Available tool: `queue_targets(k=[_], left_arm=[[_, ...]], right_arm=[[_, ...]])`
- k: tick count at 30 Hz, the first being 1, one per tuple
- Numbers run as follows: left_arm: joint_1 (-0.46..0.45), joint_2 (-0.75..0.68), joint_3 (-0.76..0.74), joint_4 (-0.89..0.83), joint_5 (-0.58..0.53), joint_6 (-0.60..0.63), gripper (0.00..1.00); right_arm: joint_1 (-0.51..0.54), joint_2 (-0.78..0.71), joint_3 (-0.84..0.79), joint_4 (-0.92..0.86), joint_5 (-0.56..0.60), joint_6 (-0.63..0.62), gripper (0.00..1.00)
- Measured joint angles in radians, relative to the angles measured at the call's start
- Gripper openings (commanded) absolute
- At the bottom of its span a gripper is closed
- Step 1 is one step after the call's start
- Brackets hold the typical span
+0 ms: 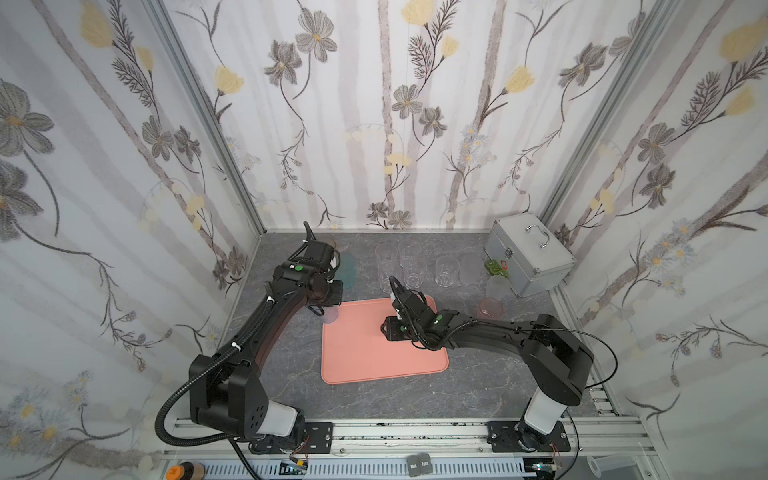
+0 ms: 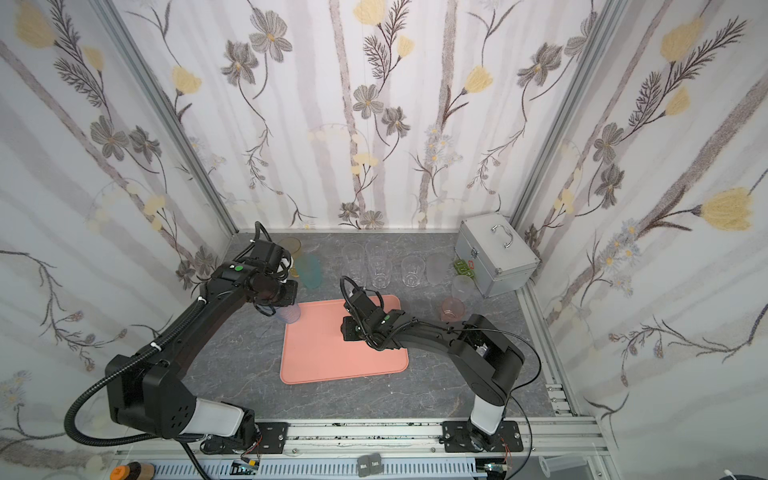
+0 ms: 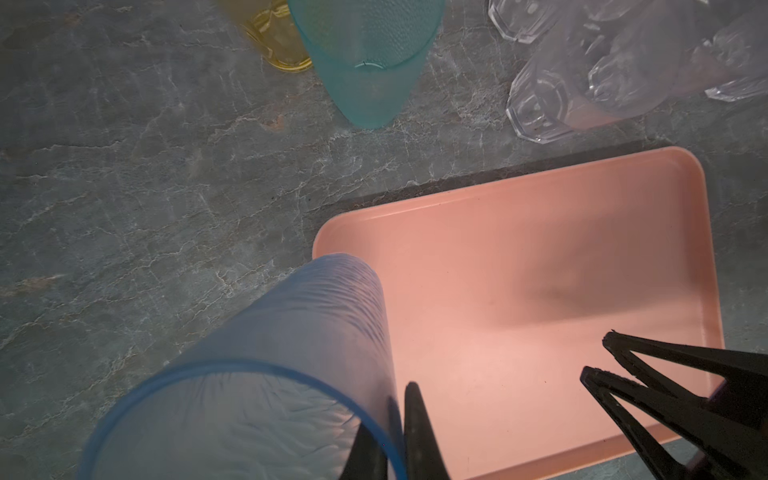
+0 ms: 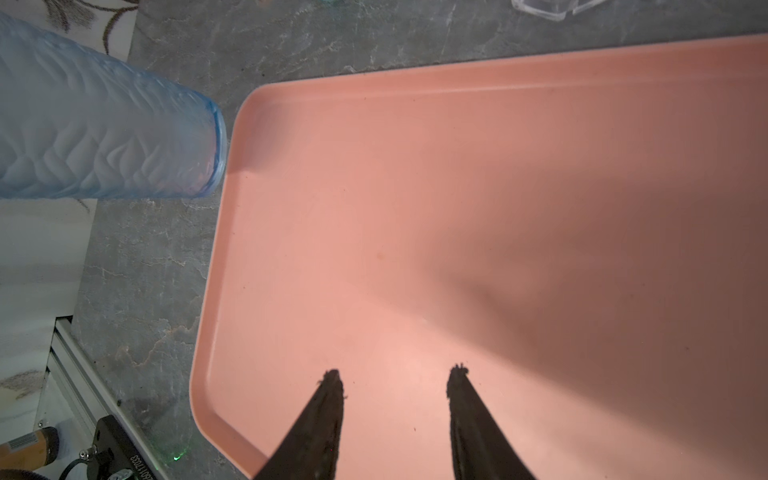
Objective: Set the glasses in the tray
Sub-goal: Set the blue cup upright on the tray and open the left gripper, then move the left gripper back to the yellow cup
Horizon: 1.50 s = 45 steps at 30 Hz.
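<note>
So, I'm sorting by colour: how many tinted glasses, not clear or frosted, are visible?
4: blue glass in the left gripper by the tray's far-left corner; teal glass and amber glass behind it; pink glass right of the tray. More may be hidden.

Your tray (image 1: 374,357) is salmon pink, the counter (image 1: 478,386) grey with pale veins. The blue glass (image 3: 291,332) carries a wavy ripple; the teal glass (image 3: 370,83) is finely dotted, the yellow glass (image 3: 282,50) ridged near its base, the clear glasses (image 3: 536,108) faceted. The walls (image 1: 374,124) show grey and yellow flowers.
</note>
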Motion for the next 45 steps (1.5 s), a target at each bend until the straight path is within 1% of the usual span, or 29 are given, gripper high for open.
queue_targets(k=[9, 13, 18, 19, 21, 24, 27, 33, 37, 41, 43, 45], left_arm=[[-0.031, 0.105, 0.005, 0.004, 0.019, 0.027, 0.0], [-0.035, 0.136, 0.036, 0.013, 0.018, 0.038, 0.0], [-0.038, 0.163, 0.05, 0.018, 0.007, 0.046, 0.05], [-0.04, 0.165, 0.053, 0.018, 0.004, 0.048, 0.08], [-0.045, 0.167, 0.057, 0.019, 0.003, 0.052, 0.18], [-0.05, 0.169, 0.064, 0.019, -0.011, 0.053, 0.28], [-0.056, 0.17, 0.07, 0.02, -0.014, 0.053, 0.35], [-0.08, 0.148, 0.106, 0.019, -0.021, 0.053, 0.44], [-0.101, 0.079, 0.137, 0.018, -0.017, 0.051, 0.47], [-0.114, -0.035, 0.157, 0.031, -0.01, 0.042, 0.51], [-0.115, -0.094, 0.152, 0.053, -0.011, 0.032, 0.55], [-0.114, -0.163, 0.122, 0.108, -0.025, 0.023, 0.63]], right_arm=[[0.0, -0.005, -0.02, 0.014, 0.001, 0.015, 0.42], [0.0, -0.005, -0.02, 0.027, 0.001, 0.015, 0.43], [0.0, -0.005, -0.032, 0.029, 0.001, 0.016, 0.42], [0.0, -0.005, -0.033, 0.029, 0.001, 0.018, 0.42], [0.0, -0.005, -0.034, 0.031, 0.001, 0.018, 0.42], [0.0, -0.005, -0.032, 0.031, 0.001, 0.018, 0.42], [0.0, 0.002, -0.024, 0.03, 0.001, 0.018, 0.42], [-0.002, 0.01, -0.006, 0.024, 0.001, 0.014, 0.42], [-0.013, 0.009, -0.001, 0.021, 0.002, -0.002, 0.43], [-0.027, -0.013, 0.023, -0.015, 0.016, -0.039, 0.47], [-0.028, -0.027, 0.051, -0.036, 0.035, -0.068, 0.49], [-0.027, -0.043, 0.074, -0.047, 0.037, -0.092, 0.5]])
